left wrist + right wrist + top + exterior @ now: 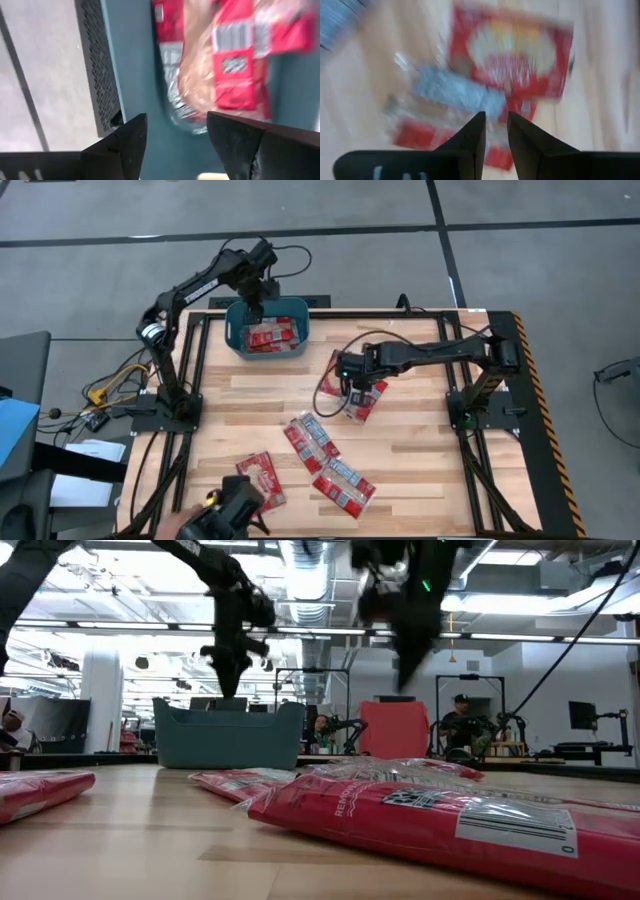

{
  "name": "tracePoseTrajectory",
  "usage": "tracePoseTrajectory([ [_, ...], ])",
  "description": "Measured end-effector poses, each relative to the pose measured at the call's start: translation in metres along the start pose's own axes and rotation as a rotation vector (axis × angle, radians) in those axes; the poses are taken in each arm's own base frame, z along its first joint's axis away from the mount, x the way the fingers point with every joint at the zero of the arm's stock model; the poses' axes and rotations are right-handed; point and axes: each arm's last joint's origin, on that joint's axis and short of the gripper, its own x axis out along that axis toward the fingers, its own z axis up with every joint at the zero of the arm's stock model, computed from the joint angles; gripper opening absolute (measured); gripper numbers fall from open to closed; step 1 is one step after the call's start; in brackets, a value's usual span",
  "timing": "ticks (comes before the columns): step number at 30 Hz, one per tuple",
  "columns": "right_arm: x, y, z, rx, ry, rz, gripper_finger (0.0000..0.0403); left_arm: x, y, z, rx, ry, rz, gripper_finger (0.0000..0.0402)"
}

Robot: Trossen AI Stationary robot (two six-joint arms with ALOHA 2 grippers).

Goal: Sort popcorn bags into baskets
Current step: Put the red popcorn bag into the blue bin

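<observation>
Over at the left, the left gripper [256,308] hangs above the teal-blue plastic rectangular basket [236,340], fingers spread and holding nothing; flat red popcorn packets [272,335] already lie inside it. Toward the right, the right gripper [352,392] is low over two more red packets [352,387] on the pale wooden tabletop [430,450], fingers nearly together, gripping nothing that I can see. By my reckoning about five bags remain loose, so the sorting is well short of finished.
</observation>
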Motion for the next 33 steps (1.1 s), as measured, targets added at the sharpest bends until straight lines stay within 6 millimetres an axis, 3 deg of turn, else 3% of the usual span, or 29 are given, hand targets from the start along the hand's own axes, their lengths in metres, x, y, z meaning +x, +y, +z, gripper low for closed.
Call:
tracePoseTrajectory([
  [6, 0.059, 0.000, -0.031, 0.108, -0.037, -0.012, 0.0107, -0.053, -0.020, -0.002, -0.192, -0.237, -0.103, 0.0193],
  [10, 0.072, -0.007, -0.031, 0.164, -0.135, -0.034, 0.0107, -0.077, -0.041, 0.003, -0.294, -0.458, -0.407, 0.0192],
  [13, 0.073, -0.016, -0.029, 0.225, -0.168, -0.094, 0.0107, -0.082, -0.060, 0.011, -0.221, -0.605, -0.665, 0.0192],
  [17, 0.076, -0.024, -0.033, 0.270, -0.145, -0.139, 0.0107, -0.061, -0.093, 0.021, -0.152, -0.652, -0.911, 0.0192],
  [22, 0.085, -0.023, -0.043, 0.274, -0.131, -0.138, 0.0107, -0.003, -0.156, 0.020, -0.156, -0.509, -1.057, 0.0192],
  [26, 0.087, -0.022, -0.046, 0.275, -0.124, -0.138, 0.0107, 0.037, -0.212, 0.008, -0.203, -0.370, -1.157, 0.0192],
  [29, 0.087, -0.022, -0.045, 0.278, -0.141, -0.135, 0.0107, 0.052, -0.248, -0.002, -0.237, -0.271, -1.201, 0.0192],
  [33, 0.086, -0.022, -0.037, 0.280, -0.216, -0.126, 0.0107, 0.058, -0.282, -0.009, -0.244, -0.217, -1.193, 0.0192],
])
